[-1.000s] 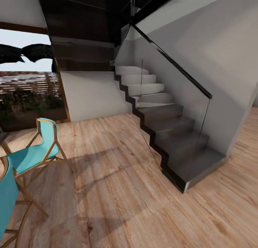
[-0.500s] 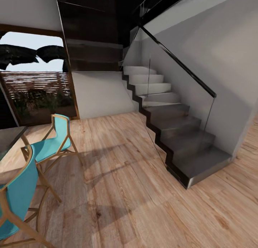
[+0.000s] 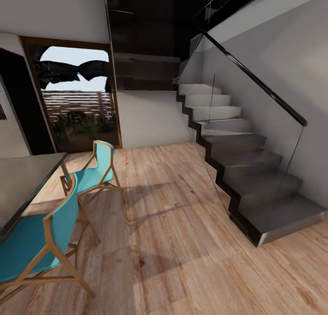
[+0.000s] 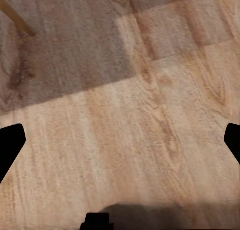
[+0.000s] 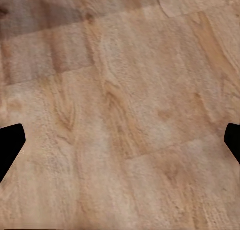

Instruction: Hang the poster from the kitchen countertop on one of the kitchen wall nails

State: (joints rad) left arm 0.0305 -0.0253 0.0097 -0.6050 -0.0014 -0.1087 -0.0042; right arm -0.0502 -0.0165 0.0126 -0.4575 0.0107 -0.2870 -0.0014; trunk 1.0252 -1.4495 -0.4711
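The poster and the kitchen countertop are out of view. I am out on a wooden floor (image 3: 173, 242) between a dining corner and a staircase. In the left wrist view my left gripper (image 4: 120, 145) hangs open over the bare planks, its black fingertips (image 4: 10, 145) far apart at the picture's edges. My right gripper (image 5: 120, 145) is likewise open above the floor, with nothing between its fingertips (image 5: 9, 142).
A dark staircase (image 3: 255, 174) with a glass balustrade and black handrail rises on the right. Two turquoise chairs with wooden frames (image 3: 93, 171) (image 3: 32, 242) stand at a dark grey table (image 3: 23, 183) on the left. A glazed door (image 3: 77, 101) lies beyond.
The whole head view has swung to the left: the staircase now sits further right in the picture, and the table and more of the near chair have come into sight.
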